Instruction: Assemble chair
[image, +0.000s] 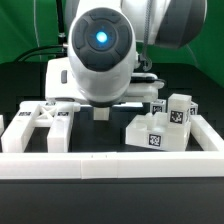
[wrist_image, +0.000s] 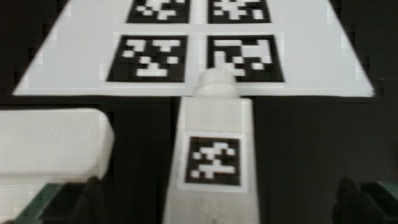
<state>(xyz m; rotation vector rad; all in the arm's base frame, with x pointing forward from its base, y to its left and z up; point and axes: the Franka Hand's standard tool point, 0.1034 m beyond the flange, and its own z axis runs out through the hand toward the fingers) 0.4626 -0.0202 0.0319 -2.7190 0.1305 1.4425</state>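
Probably lining up to pick the post (wrist_image: 214, 150). End effector (wrist_image: 214, 205) wide open, holding nothing. Post flat on surface (wrist_image: 338, 130) directly beneath, running lengthwise between the fingers (wrist_image: 63, 205), touching neither as far as visible.

To do it well: drop straight down, centre on the tagged stretch, close across the narrow width. Watch the white part (wrist_image: 54, 140) just beside one finger; could get nudged. Far end of post reaching marker board (wrist_image: 71, 50); resting on it or not, cannot tell.

Wrist view only: post alignment, finger clearance, marker board.

Exterior view only: wider layout. Jaws and most of post hidden behind arm (image: 100, 50). Cross-braced side (image: 40, 120) off to end effector's flank at exterior view's left, tagged blocks (image: 165, 125) at the opposite flank, rail (image: 110, 160) in front.
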